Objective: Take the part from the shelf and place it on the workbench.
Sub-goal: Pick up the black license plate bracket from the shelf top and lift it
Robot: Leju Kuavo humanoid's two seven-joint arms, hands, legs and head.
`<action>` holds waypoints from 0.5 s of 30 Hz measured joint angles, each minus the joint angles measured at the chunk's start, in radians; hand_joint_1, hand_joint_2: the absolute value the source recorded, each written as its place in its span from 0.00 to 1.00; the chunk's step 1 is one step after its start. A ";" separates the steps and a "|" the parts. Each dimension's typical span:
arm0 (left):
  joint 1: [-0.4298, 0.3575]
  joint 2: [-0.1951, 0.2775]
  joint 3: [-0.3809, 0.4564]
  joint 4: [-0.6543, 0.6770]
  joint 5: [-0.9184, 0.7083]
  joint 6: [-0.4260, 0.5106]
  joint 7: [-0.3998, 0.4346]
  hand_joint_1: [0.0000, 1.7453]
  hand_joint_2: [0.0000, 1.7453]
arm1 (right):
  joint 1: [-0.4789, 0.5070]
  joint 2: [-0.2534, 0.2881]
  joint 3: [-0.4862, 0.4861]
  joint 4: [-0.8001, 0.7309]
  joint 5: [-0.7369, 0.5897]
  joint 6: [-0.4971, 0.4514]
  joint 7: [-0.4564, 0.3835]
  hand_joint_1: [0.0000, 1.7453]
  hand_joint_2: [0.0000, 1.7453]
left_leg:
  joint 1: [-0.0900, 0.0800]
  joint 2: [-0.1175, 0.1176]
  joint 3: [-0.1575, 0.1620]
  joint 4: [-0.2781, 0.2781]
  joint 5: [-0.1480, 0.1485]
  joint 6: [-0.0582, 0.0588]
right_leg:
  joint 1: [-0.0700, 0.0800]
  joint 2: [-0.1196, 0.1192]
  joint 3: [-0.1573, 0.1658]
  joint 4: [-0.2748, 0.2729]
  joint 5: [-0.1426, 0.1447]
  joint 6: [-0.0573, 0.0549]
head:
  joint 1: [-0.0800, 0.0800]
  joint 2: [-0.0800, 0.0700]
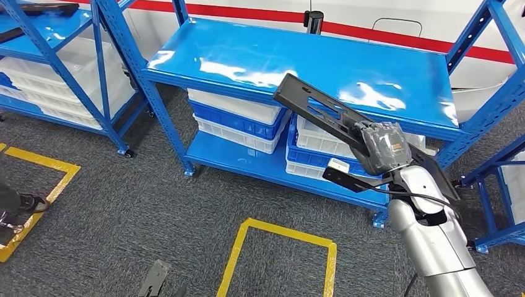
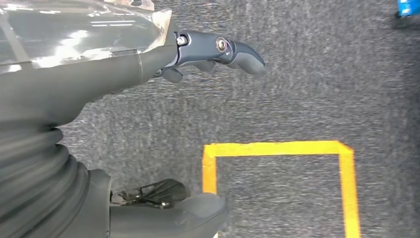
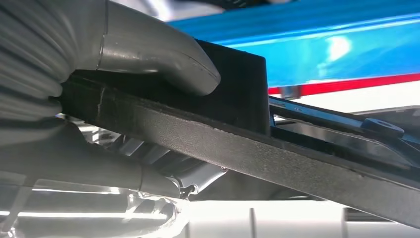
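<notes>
Part [image 1: 322, 111]: flat, black, slotted, elongated

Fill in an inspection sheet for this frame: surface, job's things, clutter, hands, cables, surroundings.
Surface: glossy blue metal shelf top, bare, with glare patches.
Job's things: flat black perforated metal part, held tilted above the shelf's front edge, apart from it.
Clutter: white and blue plastic crates stacked on the lower shelf.
Hands: right robot hand grips the part, thumb pressed on its upper face; left robot hand hangs over the carpet, holding nothing, fingers apart.
Cables: black cable looped at the right wrist.
Surroundings: grey carpet with yellow tape rectangles; further blue racks either side; white wall with a red stripe.
</notes>
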 joint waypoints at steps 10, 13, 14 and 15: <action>-0.004 0.008 0.008 -0.002 0.008 0.002 -0.005 0.00 1.00 | 0.023 -0.027 -0.015 -0.052 -0.046 0.026 -0.037 0.95 1.00 | -0.014 0.007 0.050 -0.205 0.068 0.066 | 0.007 0.001 -0.091 0.174 -0.111 0.019 | 0.007 0.000; -0.002 0.005 0.010 -0.002 0.008 0.004 -0.005 0.00 1.00 | 0.024 -0.030 -0.015 -0.052 -0.046 0.026 -0.037 0.95 1.00 | -0.017 0.007 -0.001 -0.204 0.107 0.065 | 0.007 0.001 -0.087 0.295 -0.136 0.036 | 0.008 0.000; -0.002 0.004 0.010 -0.002 0.008 0.004 -0.005 0.00 1.00 | 0.025 -0.031 -0.015 -0.052 -0.046 0.026 -0.037 0.95 1.00 | -0.017 0.007 -0.017 -0.203 0.120 0.063 | 0.007 0.001 -0.054 0.271 -0.112 0.046 | 0.008 0.000; -0.001 0.003 0.010 -0.002 0.006 0.003 -0.006 0.00 1.00 | 0.024 -0.031 -0.015 -0.052 -0.045 0.026 -0.036 0.95 1.00 | -0.018 0.006 -0.032 -0.202 0.133 0.060 | 0.007 0.001 -0.006 0.216 -0.091 0.053 | 0.007 0.000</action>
